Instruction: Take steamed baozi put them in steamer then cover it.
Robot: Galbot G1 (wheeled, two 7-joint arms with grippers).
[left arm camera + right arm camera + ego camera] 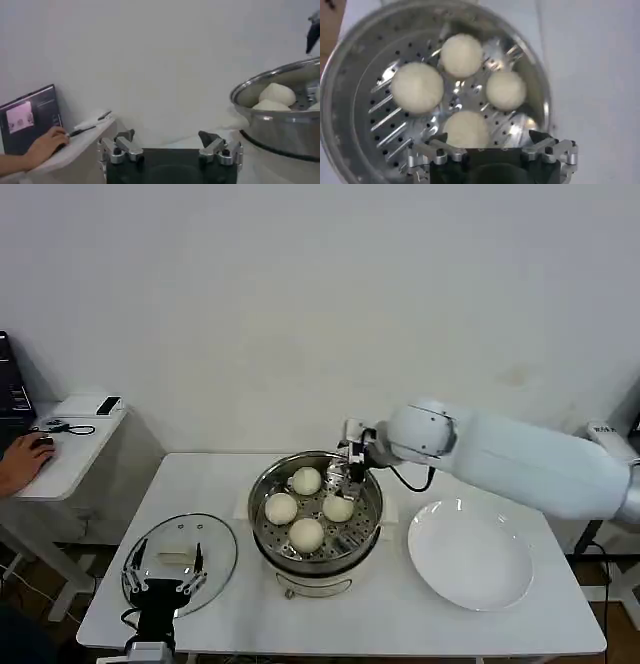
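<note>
- Plain white wall (300, 304) behind, evenly lit;
- White bench (400, 614) in front of it;
- Small white side desk (75, 449) at far left, carrying a dark monitor (30, 117);
- Strip of brownish floor (30, 584) beneath
</note>
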